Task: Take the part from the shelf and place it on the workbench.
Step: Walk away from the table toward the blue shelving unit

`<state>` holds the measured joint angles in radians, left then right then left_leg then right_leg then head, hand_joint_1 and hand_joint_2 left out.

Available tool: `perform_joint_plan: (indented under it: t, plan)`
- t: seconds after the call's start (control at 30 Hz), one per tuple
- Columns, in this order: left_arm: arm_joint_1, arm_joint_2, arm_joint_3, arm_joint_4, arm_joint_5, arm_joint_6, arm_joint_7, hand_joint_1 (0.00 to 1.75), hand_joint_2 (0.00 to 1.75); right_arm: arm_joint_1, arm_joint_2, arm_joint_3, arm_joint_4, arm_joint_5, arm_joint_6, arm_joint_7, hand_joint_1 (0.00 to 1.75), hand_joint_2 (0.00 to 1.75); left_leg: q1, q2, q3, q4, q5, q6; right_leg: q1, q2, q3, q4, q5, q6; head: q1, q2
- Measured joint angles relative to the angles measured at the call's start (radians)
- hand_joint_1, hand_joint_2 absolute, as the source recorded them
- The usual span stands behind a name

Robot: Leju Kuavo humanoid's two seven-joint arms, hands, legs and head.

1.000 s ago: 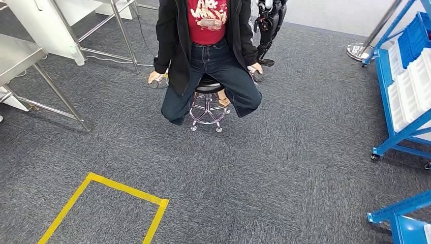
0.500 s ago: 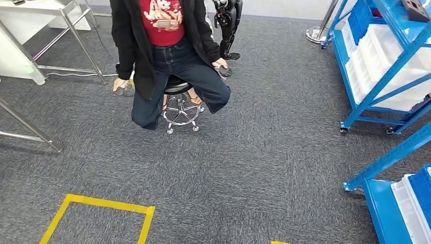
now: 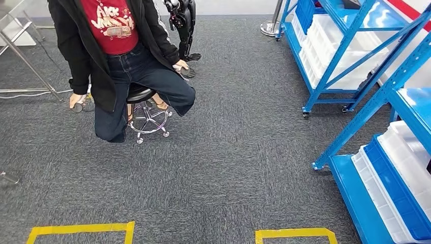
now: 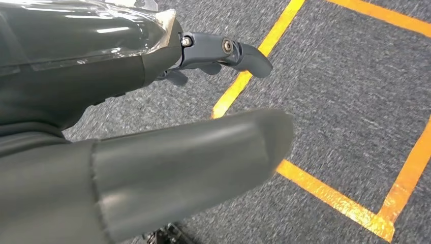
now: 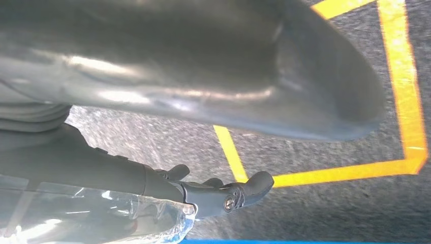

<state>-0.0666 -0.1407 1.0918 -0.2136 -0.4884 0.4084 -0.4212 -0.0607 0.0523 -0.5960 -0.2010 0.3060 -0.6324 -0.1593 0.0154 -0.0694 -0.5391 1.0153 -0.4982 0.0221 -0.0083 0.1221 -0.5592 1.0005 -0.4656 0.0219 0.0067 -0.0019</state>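
Two blue shelf racks stand on my right: a far rack and a near rack, both loaded with white and blue bins. I cannot make out the part on them. Steel legs of the workbench show at the far left. My left hand hangs over the grey carpet with its fingers apart and nothing in it. My right hand hangs the same way, its fingers loosely spread and empty.
A person in a black jacket sits on a wheeled stool ahead on the left, holding small devices. Another robot's dark legs stand behind. A stanchion base is beside the far rack. Yellow tape squares mark the carpet.
The camera has swung to the right: the person and the workbench have slid left in the picture and the blue racks have come further into view. Nothing was taken hold of.
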Motion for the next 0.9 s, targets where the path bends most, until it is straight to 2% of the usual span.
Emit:
perform_joint_plan:
  t: [0.03, 0.1, 0.17, 0.2, 0.23, 0.27, 0.3, 0.33, 0.37, 0.4, 0.43, 0.47, 0.53, 0.57, 0.6, 0.67, 0.7, 0.73, 0.77, 0.8, 0.83, 0.9]
  plan:
    - [-0.001, -0.002, 0.0, 0.0, 0.001, 0.0, 0.0, 0.0, 0.0, 0.002, 0.0, -0.001, 0.0, 0.001, 0.0, -0.001, 0.0, 0.0, -0.001, 0.012, 0.002, -0.006, 0.005, 0.007, -0.002, 0.0, -0.006, 0.003, 0.001, 0.006, 0.0, 0.0]
    - [-0.002, -0.004, 0.0, 0.0, 0.003, 0.002, -0.001, 0.0, 0.0, 0.003, 0.001, -0.001, 0.0, 0.003, -0.001, -0.001, 0.0, 0.0, -0.002, 0.038, 0.006, -0.021, 0.015, 0.021, -0.002, -0.041, -0.032, 0.045, -0.022, 0.01, 0.003, 0.0]
    - [-0.001, -0.006, 0.0, 0.0, 0.003, 0.004, -0.002, 0.0, 0.0, -0.001, 0.001, -0.002, 0.001, 0.004, -0.001, -0.001, 0.0, 0.0, -0.004, 0.067, 0.006, -0.027, 0.019, 0.029, -0.002, -0.094, -0.091, 0.161, -0.081, 0.005, 0.006, 0.0]
    - [0.0, -0.006, 0.0, 0.0, 0.003, 0.005, -0.002, 0.0, 0.0, -0.002, 0.001, -0.002, 0.001, 0.005, -0.001, -0.002, 0.0, 0.0, -0.005, 0.083, 0.005, -0.027, 0.019, 0.031, -0.004, -0.103, -0.123, 0.227, -0.109, 0.006, 0.007, 0.0]
    - [0.0, -0.006, 0.0, 0.0, 0.003, 0.006, -0.003, 0.0, 0.0, -0.001, 0.001, -0.002, 0.001, 0.005, -0.001, -0.001, 0.0, 0.0, -0.006, 0.098, 0.004, -0.027, 0.018, 0.031, -0.006, -0.107, -0.143, 0.272, -0.124, 0.01, 0.008, 0.0]
    - [0.0, -0.006, 0.0, 0.0, 0.003, 0.007, -0.003, 0.0, 0.0, 0.0, 0.0, -0.002, 0.001, 0.005, -0.001, -0.001, 0.0, 0.0, -0.006, 0.111, 0.003, -0.026, 0.018, 0.03, -0.009, -0.111, -0.144, 0.282, -0.124, 0.019, 0.008, 0.0]
    - [0.0, -0.007, 0.0, 0.0, 0.003, 0.008, -0.003, 0.0, 0.0, 0.002, 0.0, -0.002, 0.001, 0.005, -0.001, -0.001, 0.0, 0.0, -0.005, 0.123, 0.004, -0.026, 0.017, 0.028, -0.012, -0.116, -0.122, 0.247, -0.109, 0.03, 0.008, 0.0]
    - [-0.001, -0.008, 0.0, 0.0, 0.003, 0.008, -0.003, 0.0, 0.0, 0.003, 0.0, -0.002, 0.001, 0.005, -0.001, -0.001, 0.0, 0.0, -0.005, 0.135, 0.005, -0.025, 0.015, 0.025, -0.017, -0.128, -0.082, 0.178, -0.084, 0.042, 0.008, 0.0]
    - [-0.001, -0.008, 0.0, 0.0, 0.003, 0.008, -0.003, 0.0, 0.0, 0.003, 0.0, -0.003, 0.001, 0.005, -0.001, -0.001, 0.0, 0.0, -0.006, 0.145, 0.008, -0.024, 0.012, 0.02, -0.02, -0.151, -0.041, 0.105, -0.059, 0.049, 0.008, 0.0]
    - [-0.001, -0.008, 0.0, -0.001, 0.003, 0.009, -0.003, 0.0, 0.0, 0.001, 0.0, -0.003, 0.001, 0.005, -0.001, -0.001, 0.0, 0.0, -0.008, 0.155, 0.011, -0.022, 0.008, 0.013, -0.02, -0.17, -0.008, 0.046, -0.038, 0.05, 0.008, 0.0]
    - [-0.001, -0.008, 0.001, -0.001, 0.003, 0.01, -0.004, 0.0, 0.0, 0.0, 0.001, -0.003, 0.001, 0.005, -0.001, -0.001, 0.0, 0.0, -0.01, 0.164, 0.015, -0.02, 0.004, 0.006, -0.02, -0.184, 0.012, 0.011, -0.025, 0.044, 0.007, 0.0]
    - [-0.002, -0.007, 0.001, -0.001, 0.003, 0.01, -0.004, 0.0, 0.0, -0.001, 0.001, -0.003, 0.001, 0.005, -0.002, -0.001, 0.0, 0.0, -0.011, 0.172, 0.019, -0.02, 0.001, -0.001, -0.016, -0.189, 0.015, 0.002, -0.02, 0.035, 0.005, 0.0]
    - [-0.006, -0.008, 0.001, -0.001, 0.002, 0.01, -0.005, 0.0, 0.0, 0.001, 0.0, -0.004, 0.001, 0.004, -0.003, -0.001, 0.0, 0.0, -0.006, 0.183, 0.026, -0.019, -0.004, -0.013, -0.016, -0.169, 0.012, 0.0, -0.016, 0.016, 0.003, 0.0]
    - [-0.008, -0.008, 0.0, -0.001, 0.0, 0.01, -0.006, 0.0, 0.0, 0.002, 0.0, -0.005, 0.001, 0.003, -0.004, 0.0, 0.0, 0.0, -0.002, 0.17, 0.025, -0.01, -0.014, -0.019, -0.018, -0.159, 0.012, 0.0, -0.015, 0.008, 0.003, 0.0]
    - [-0.008, -0.008, 0.0, -0.001, -0.002, 0.009, -0.006, 0.0, 0.0, 0.002, 0.0, -0.005, 0.001, 0.002, -0.005, 0.0, 0.0, 0.0, 0.002, 0.146, 0.014, 0.018, -0.037, -0.024, -0.02, -0.149, 0.013, -0.002, -0.012, -0.001, 0.002, 0.0]
    - [-0.006, -0.009, 0.0, -0.001, -0.004, 0.008, -0.006, 0.0, 0.0, 0.0, 0.0, -0.007, 0.001, 0.0, -0.007, 0.001, 0.0, 0.0, 0.005, 0.09, -0.036, 0.132, -0.108, -0.027, -0.018, -0.128, 0.014, -0.002, -0.008, -0.013, 0.0, 0.0]
    - [-0.004, -0.008, 0.0, -0.001, -0.005, 0.008, -0.006, 0.0, 0.0, 0.0, -0.001, -0.008, 0.001, -0.001, -0.008, 0.001, 0.0, 0.0, 0.005, 0.077, -0.069, 0.204, -0.141, -0.025, -0.015, -0.116, 0.012, -0.002, -0.007, -0.016, 0.0, 0.0]
    - [-0.003, -0.008, 0.0, -0.001, -0.007, 0.008, -0.006, 0.0, 0.0, 0.0, 0.0, -0.009, 0.001, -0.001, -0.009, 0.001, 0.0, 0.0, 0.004, 0.072, -0.097, 0.257, -0.158, -0.024, -0.011, -0.103, 0.012, -0.002, -0.006, -0.018, 0.0, 0.0]
    - [-0.002, -0.008, 0.0, -0.001, -0.009, 0.008, -0.006, 0.0, 0.0, 0.0, 0.0, -0.01, 0.001, -0.002, -0.011, 0.002, 0.0, 0.0, 0.004, 0.069, -0.111, 0.281, -0.154, -0.021, -0.008, -0.09, 0.012, -0.002, -0.006, -0.019, 0.0, 0.0]
    - [-0.002, -0.007, 0.0, -0.001, -0.011, 0.007, -0.006, 0.0, 0.0, 0.001, 0.0, -0.011, 0.001, -0.003, -0.012, 0.002, 0.0, 0.0, 0.004, 0.067, -0.107, 0.263, -0.13, -0.017, -0.006, -0.076, 0.013, -0.001, -0.005, -0.019, 0.0, 0.0]
    - [-0.002, -0.007, 0.0, -0.001, -0.012, 0.006, -0.006, 0.0, 0.0, 0.001, 0.0, -0.012, 0.001, -0.004, -0.013, 0.003, 0.0, 0.0, 0.004, 0.06, -0.084, 0.21, -0.091, -0.012, -0.005, -0.061, 0.016, -0.001, -0.005, -0.019, 0.0, 0.0]
    - [-0.002, -0.006, 0.0, -0.001, -0.014, 0.002, -0.006, 0.0, 0.0, -0.001, 0.001, -0.014, 0.001, -0.006, -0.015, 0.004, 0.0, 0.0, 0.005, 0.013, -0.024, 0.074, -0.022, -0.002, -0.002, -0.035, 0.017, 0.001, -0.005, -0.018, 0.0, 0.0]
